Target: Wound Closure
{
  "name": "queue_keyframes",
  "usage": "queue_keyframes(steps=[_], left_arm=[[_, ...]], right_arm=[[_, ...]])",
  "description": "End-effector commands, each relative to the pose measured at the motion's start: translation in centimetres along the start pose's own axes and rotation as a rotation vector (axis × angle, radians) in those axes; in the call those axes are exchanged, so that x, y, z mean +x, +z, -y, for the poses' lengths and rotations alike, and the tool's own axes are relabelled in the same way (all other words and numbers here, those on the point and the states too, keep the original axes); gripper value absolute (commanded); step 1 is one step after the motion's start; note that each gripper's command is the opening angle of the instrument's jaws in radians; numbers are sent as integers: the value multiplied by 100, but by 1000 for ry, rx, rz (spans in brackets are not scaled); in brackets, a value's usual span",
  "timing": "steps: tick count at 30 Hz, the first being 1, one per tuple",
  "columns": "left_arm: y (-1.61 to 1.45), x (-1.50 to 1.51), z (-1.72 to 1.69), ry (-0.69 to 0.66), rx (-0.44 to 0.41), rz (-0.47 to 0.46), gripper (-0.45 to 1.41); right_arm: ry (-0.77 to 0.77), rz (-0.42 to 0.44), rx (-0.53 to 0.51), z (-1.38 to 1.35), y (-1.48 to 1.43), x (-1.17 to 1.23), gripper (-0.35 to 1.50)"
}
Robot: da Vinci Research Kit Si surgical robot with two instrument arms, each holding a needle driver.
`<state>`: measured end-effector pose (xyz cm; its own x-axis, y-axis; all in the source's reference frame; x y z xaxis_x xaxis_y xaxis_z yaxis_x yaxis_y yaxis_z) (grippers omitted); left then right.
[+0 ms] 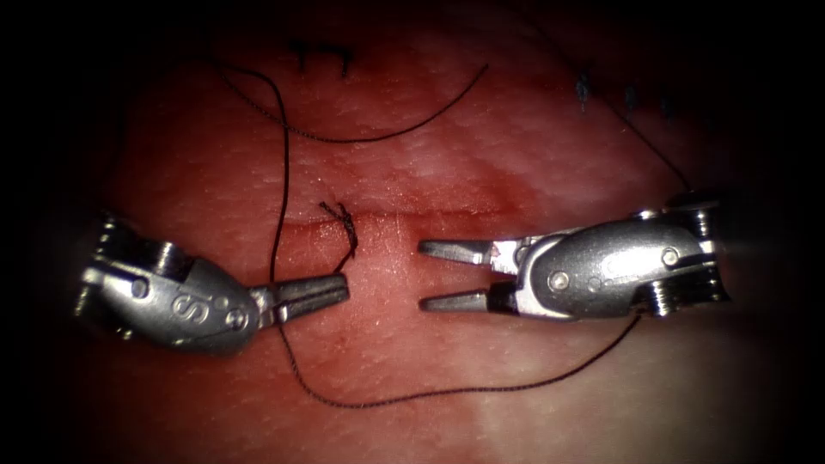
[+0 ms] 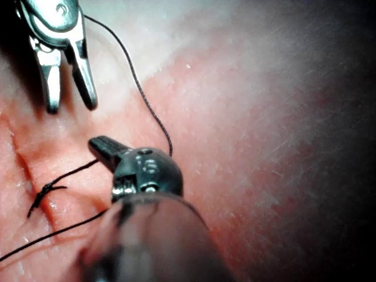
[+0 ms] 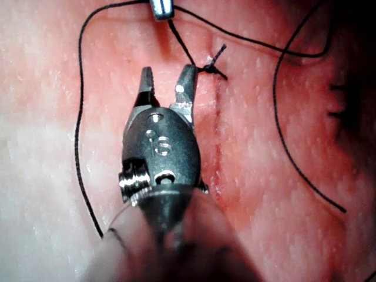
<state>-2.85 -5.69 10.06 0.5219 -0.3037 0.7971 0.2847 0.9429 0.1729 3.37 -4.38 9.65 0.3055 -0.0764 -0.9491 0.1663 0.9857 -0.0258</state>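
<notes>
My left tool (image 1: 338,289) lies below the cut (image 1: 447,215) with its jaws shut on the dark thread (image 1: 352,249), a short way from a knot (image 1: 345,222) that sits on the cut's left part. From close up, the left tool (image 2: 98,145) shows the same strand running to the knot (image 2: 44,191). My right tool (image 1: 423,275) points at the left tool from the right with its jaws open and nothing between them. Its fingertips (image 3: 188,73) stand just short of the knot (image 3: 211,69), and the left tool's tip (image 3: 161,8) is beyond them.
A long slack strand of thread (image 1: 447,393) loops from the upper left, past the left tool, and under the right tool. Another strand (image 1: 387,131) arcs above the cut. Dark ink marks (image 1: 322,57) sit at the tissue's far edge. Red fluid (image 1: 481,202) stains the tissue around the cut.
</notes>
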Motion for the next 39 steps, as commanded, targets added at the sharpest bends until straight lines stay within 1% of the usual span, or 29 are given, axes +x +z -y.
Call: queue_keyframes(steps=[1,4,7,9,14,19,22,28,39], left_arm=[[2,6,8,0,2,-2,-45],[2,7,8,7,2,-2,-45],[2,7,9,6,2,-3,-45],[2,6,9,6,1,-3,-45],[3,6,8,5,3,-2,-45],[5,4,8,3,9,3,-45],[4,3,8,3,10,3,-45],[4,-1,8,0,15,6,-45],[9,-3,9,-1,20,10,-45]], right_arm=[[-16,-32,-10,1,27,-3,69],[-29,-47,-30,0,44,-5,91],[-50,-55,-41,-1,60,-8,101],[-57,-51,-46,-2,68,-10,104],[-96,-52,-72,-10,84,-9,104],[-127,-62,-71,-14,100,-8,101],[-139,-68,-66,-13,105,-9,99],[-161,-63,-68,-4,124,-15,98],[-163,-81,-72,-9,132,-9,94]])
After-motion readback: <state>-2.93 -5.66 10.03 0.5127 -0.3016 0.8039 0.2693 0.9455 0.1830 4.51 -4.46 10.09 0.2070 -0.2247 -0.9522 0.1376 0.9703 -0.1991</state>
